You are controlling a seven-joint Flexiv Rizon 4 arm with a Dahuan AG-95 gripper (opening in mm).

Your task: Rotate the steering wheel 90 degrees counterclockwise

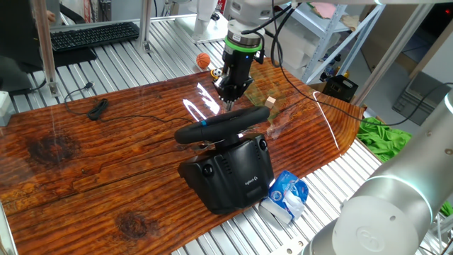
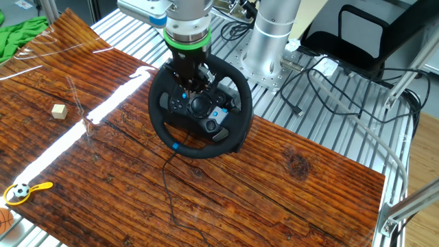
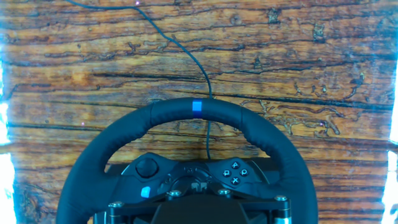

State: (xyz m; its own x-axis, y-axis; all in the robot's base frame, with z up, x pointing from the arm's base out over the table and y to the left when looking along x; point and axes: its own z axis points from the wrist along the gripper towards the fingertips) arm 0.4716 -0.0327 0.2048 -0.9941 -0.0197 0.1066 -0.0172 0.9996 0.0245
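The steering wheel (image 1: pixel 219 125) is a black padded rim on a bulky black base (image 1: pixel 230 170) with a white logo, standing at the wooden table's near edge. Its blue stripe (image 1: pixel 204 122) points toward the table's middle. The stripe sits at the lower left of the rim in the other fixed view (image 2: pixel 176 146) and at the top centre in the hand view (image 3: pixel 196 107). My gripper (image 1: pixel 228 98) hangs just above the wheel's hub (image 2: pixel 199 104). Its fingers taper to a point, shut and empty, not touching the rim (image 2: pixel 159 113). In the hand view the gripper's dark body (image 3: pixel 196 211) shows.
The wheel's thin black cable (image 3: pixel 186 53) runs across the table. A small wooden cube (image 1: pixel 270 102) lies beyond the wheel, with a toy basketball (image 1: pixel 203 61) and a yellow soccer-ball toy (image 2: pixel 22 191) at the far edge. A blue-white package (image 1: pixel 287 195) lies beside the base. A keyboard (image 1: pixel 94 35) is far off.
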